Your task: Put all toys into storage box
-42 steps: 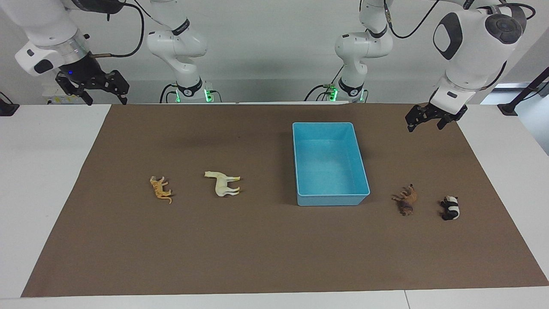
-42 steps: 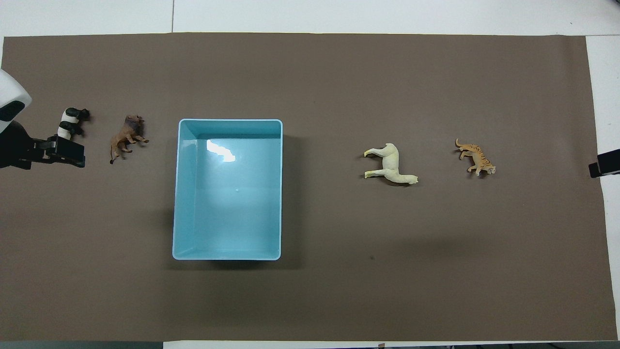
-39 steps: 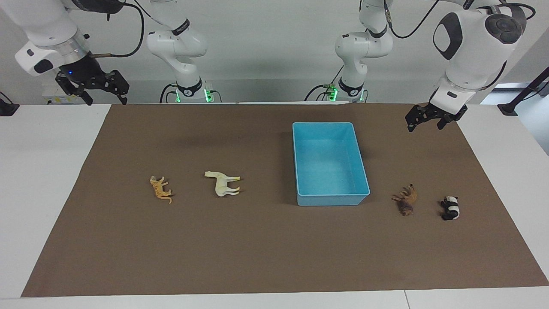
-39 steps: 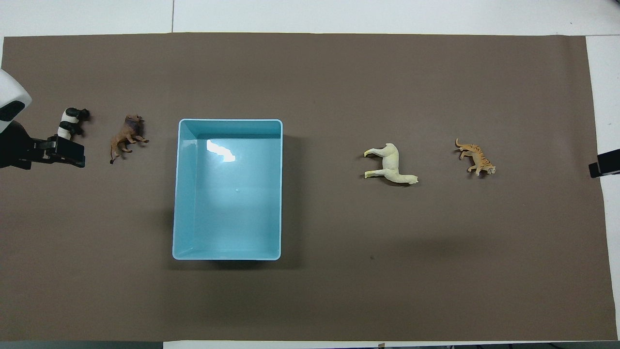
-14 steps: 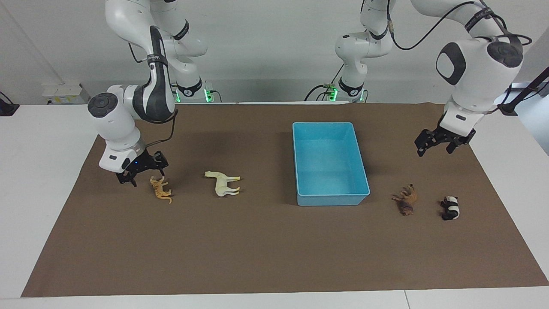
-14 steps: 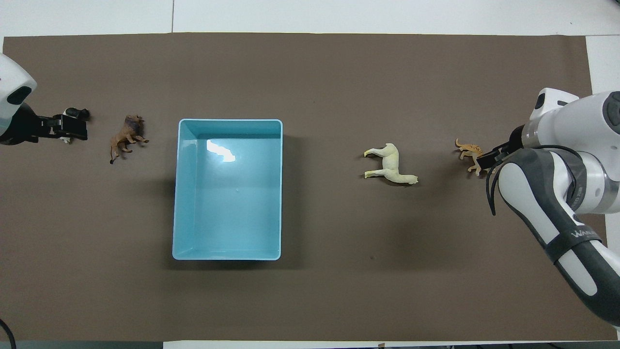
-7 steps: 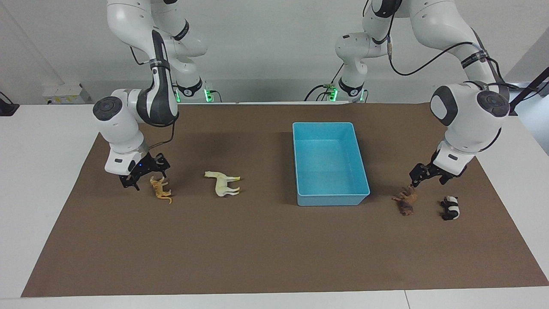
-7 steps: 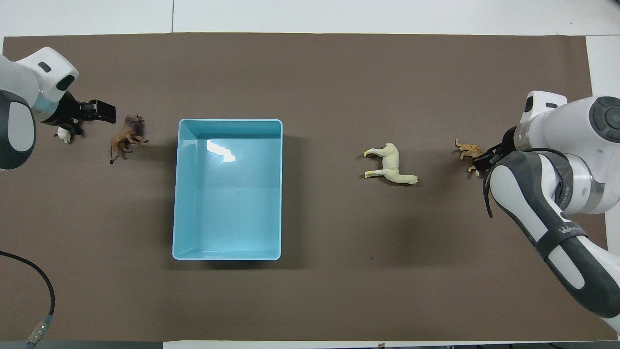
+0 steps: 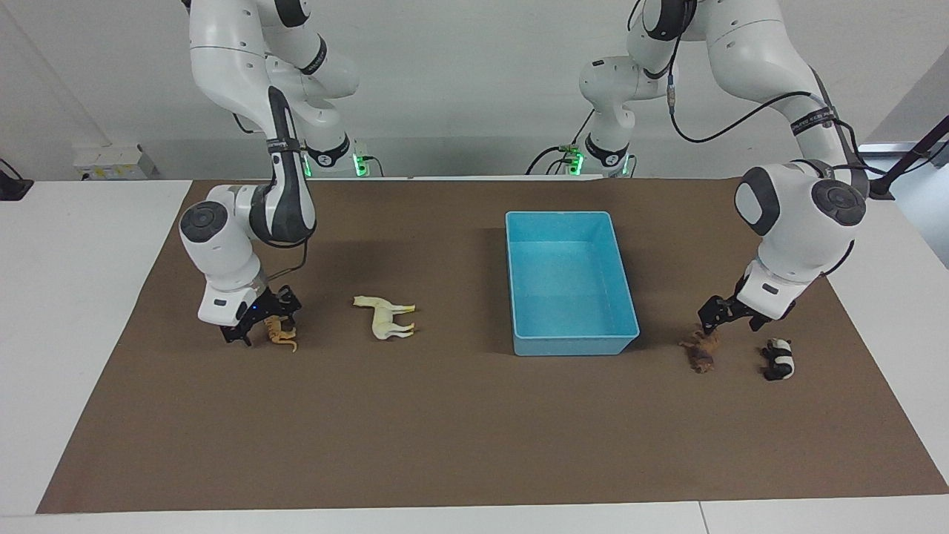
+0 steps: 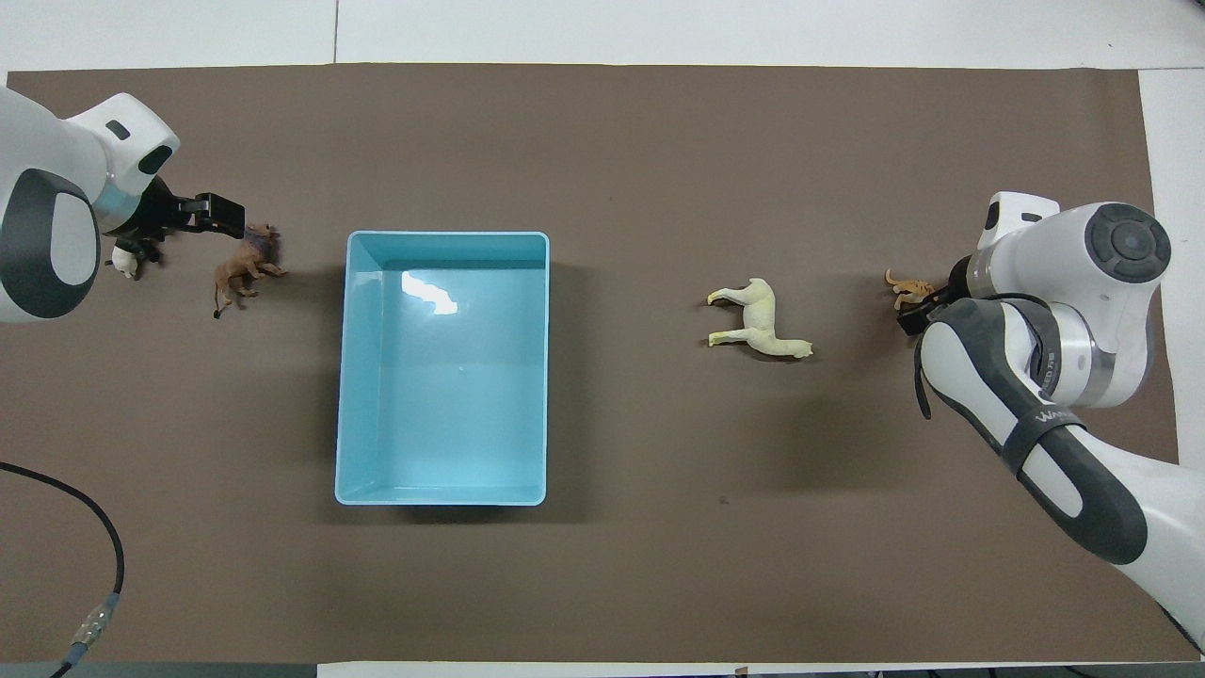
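Both pincers stand open and hold nothing. Low over the tiger (image 9: 279, 331) hangs the right gripper (image 9: 261, 321), one finger at each side of the toy, at the right arm's end of the brown mat (image 9: 445, 430). High above the brown animal (image 9: 703, 348) hangs the left gripper (image 9: 730, 313), at the left arm's end, with the panda (image 9: 778, 360) just beside that animal, toward the mat's edge. Between the tiger and the storage box (image 9: 575, 347) lies the cream horse (image 9: 385, 315); the box holds no toy yet.

Judging from this, the step in hand is the first pick on each side. To do it well, each gripper should go down until its fingertips reach the mat, with the toy's body centred between them, and close across the trunk, not on the legs or tail, which look thin and likely to slip. The left gripper seems to sit a little off the brown animal's middle, away from the robots, so it likely needs a small shift before closing. It should also keep clear of the panda, which could be knocked aside
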You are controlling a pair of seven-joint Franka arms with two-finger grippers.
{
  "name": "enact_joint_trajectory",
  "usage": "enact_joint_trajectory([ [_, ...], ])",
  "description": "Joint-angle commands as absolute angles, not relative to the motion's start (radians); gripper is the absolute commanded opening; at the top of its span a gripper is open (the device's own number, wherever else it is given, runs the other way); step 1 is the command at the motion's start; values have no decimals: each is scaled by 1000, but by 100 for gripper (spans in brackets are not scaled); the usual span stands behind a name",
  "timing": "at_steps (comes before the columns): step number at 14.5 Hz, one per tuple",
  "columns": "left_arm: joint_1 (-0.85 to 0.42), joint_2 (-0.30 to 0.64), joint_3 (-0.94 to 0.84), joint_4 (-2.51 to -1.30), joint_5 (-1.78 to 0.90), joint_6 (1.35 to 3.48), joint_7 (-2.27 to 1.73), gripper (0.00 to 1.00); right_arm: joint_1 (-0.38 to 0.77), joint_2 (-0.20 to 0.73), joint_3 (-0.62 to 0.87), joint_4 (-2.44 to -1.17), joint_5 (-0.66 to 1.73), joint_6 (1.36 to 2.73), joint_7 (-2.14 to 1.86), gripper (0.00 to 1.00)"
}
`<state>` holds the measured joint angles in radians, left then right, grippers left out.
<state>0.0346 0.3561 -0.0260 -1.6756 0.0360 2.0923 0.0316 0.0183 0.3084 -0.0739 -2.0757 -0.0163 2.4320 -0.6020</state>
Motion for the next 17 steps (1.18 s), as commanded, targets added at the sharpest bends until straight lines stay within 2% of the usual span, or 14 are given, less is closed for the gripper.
enact_joint_trajectory([
  [1, 26, 392, -18, -1663, 26, 2132, 35, 100, 6, 296, -69, -2091, -14, 2439, -629, 100],
  [2, 26, 412, -17, -1661, 32, 2150, 35, 100, 6, 296, -69, -2091, -14, 2442, -623, 99],
  [3, 29, 419, -18, -1663, 32, 2176, 37, 100, 6, 296, -69, -2091, -12, 2442, -620, 85],
  [4, 31, 439, -18, -1666, 32, 2206, 37, 100, 6, 296, -69, -2091, -11, 2442, -602, 62],
  [5, 32, 452, -18, -1666, 31, 2229, 37, 100, 6, 296, -69, -2092, -9, 2438, -566, 22],
  [6, 35, 460, -18, -1672, 31, 2256, 37, 100, 6, 293, -68, -2101, -9, 2436, -511, 0],
  [11, 35, 497, -18, -1692, 32, 2344, 44, 100, 20, 288, -67, -2109, -11, 2434, -476, 0],
  [13, 26, 497, -17, -1739, 34, 2370, 46, 100, 18, 290, -67, -2099, -11, 2431, -477, 0],
  [15, 23, 499, -17, -1773, 34, 2404, 45, 100, 18, 279, -69, -2060, -11, 2416, -476, 0],
  [17, 21, 491, -17, -1808, 34, 2411, 46, 100, 11, 253, -71, -1973, -11, 2321, -474, 0],
])
